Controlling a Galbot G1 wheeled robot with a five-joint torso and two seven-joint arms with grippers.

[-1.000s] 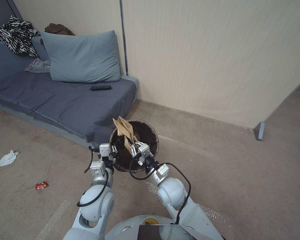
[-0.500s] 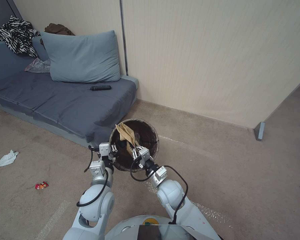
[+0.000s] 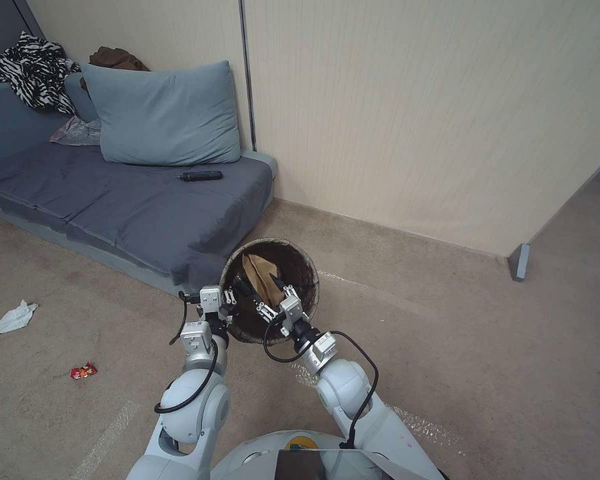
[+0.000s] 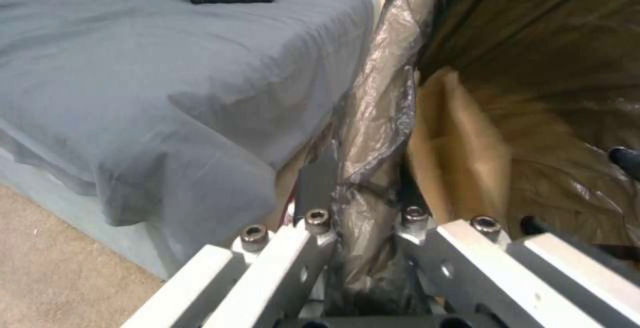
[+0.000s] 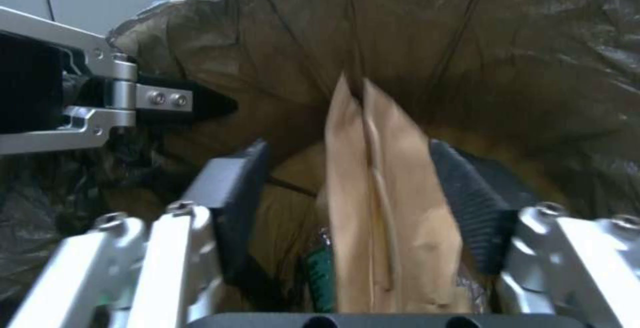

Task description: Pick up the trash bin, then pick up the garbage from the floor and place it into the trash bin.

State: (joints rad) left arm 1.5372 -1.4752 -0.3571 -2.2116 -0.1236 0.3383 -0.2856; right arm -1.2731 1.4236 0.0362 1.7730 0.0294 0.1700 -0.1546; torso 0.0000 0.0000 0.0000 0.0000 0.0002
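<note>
The trash bin (image 3: 305,268), lined with a dark brown bag, hangs off the floor beside the sofa. My left gripper (image 3: 232,297) is shut on its near rim; the left wrist view shows the fingers (image 4: 313,218) pinching rim and liner (image 4: 373,117). A crumpled brown paper bag (image 3: 259,273) lies inside the bin. My right gripper (image 3: 269,295) is inside the bin mouth, open, its pads (image 5: 230,188) standing apart from the paper bag (image 5: 380,193) between them. More garbage lies on the carpet to the left: a white tissue (image 3: 17,317) and a red wrapper (image 3: 83,371).
A grey sofa (image 3: 133,207) with a blue pillow (image 3: 163,113) and a black tool (image 3: 199,176) stands left of the bin. The beige wall (image 3: 413,120) runs behind, ending at a corner post (image 3: 520,261). Open carpet lies to the right and front left.
The right gripper has opened and let go of the paper bag, which dropped from sticking up above the rim to lying inside the bin. The left gripper keeps holding the rim.
</note>
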